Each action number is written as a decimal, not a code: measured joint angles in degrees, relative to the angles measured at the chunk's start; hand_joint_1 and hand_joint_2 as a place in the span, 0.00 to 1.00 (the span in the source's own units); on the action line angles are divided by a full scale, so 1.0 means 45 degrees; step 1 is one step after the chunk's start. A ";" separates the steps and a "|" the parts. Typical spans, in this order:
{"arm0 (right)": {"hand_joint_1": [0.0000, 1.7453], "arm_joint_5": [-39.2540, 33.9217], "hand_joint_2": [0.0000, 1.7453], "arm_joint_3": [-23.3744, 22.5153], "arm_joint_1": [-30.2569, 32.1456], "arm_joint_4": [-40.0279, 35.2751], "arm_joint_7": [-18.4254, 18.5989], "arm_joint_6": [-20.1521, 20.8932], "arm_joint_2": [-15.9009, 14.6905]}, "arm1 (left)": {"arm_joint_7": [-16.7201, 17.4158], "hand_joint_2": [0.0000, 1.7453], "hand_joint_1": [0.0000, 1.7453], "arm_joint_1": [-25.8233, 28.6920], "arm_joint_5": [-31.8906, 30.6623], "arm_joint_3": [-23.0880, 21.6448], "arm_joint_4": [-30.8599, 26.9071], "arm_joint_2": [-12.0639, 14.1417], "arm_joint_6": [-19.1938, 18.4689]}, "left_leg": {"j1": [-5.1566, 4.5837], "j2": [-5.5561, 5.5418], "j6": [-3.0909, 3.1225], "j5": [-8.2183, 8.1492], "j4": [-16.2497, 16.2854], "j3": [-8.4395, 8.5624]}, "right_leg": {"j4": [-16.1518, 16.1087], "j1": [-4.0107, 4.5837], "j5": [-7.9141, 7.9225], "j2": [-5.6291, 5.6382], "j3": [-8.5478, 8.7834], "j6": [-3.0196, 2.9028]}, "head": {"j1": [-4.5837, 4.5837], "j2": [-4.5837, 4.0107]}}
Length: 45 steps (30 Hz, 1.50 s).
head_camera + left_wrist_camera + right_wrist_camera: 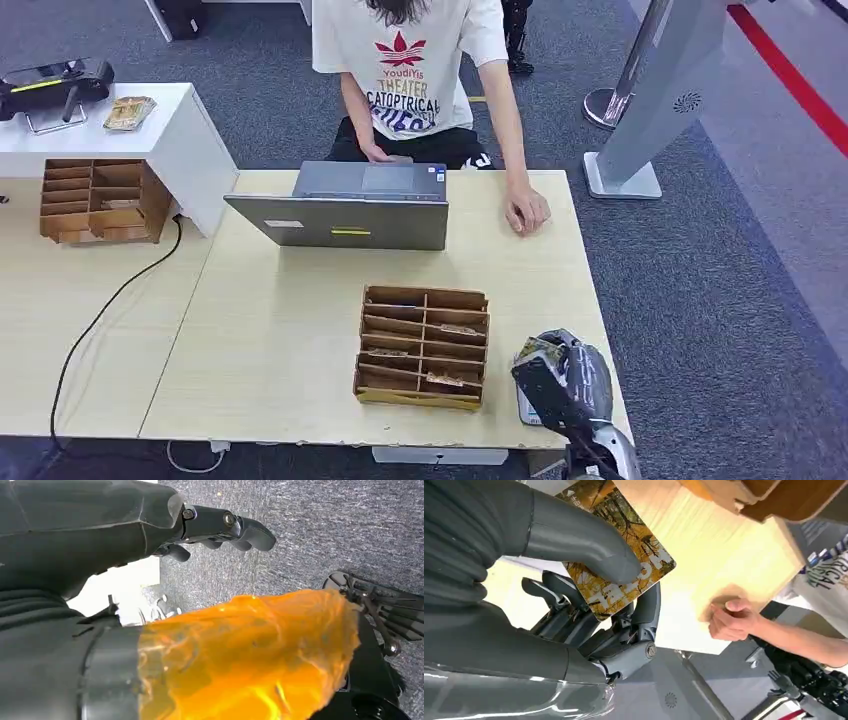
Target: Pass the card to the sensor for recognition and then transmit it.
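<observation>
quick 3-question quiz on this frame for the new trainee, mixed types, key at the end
1. True or false: the right hand holds the card with its thumb pressed on the printed face.
2. Where does the person's hand rest?
A. on the laptop lid
B. on the table, beside the laptop
C. inside the wooden organizer
3. Fill in: the left hand hangs over grey ____, holding nothing.

Key: 1 true; 2 B; 3 carpet.
</observation>
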 joint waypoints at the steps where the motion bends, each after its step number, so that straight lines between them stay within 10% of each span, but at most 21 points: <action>1: 1.00 0.0173 1.00 0.0000 -0.0017 0.0067 0.0088 -0.0088 -0.0029 | 0.0000 0.00 0.00 0.0000 -0.0015 0.0000 0.0000 0.0000 0.0000 | 0.0000 0.0000 0.0000 0.0000 0.0000 0.0000 | 0.0000 0.0000 0.0000 0.0000 0.0000 0.0000 | 0.0000 0.0000; 45: 1.00 -0.0472 1.00 -0.1243 -0.0557 0.2987 -0.0015 0.0272 0.0111 | 0.0170 0.00 0.00 -0.0005 -0.0151 0.0000 0.0000 0.0000 0.0083 | 0.0000 0.0005 0.0001 0.0000 0.0001 0.0019 | -0.0001 0.0000 0.0000 0.0001 0.0019 0.0001 | 0.0000 0.0000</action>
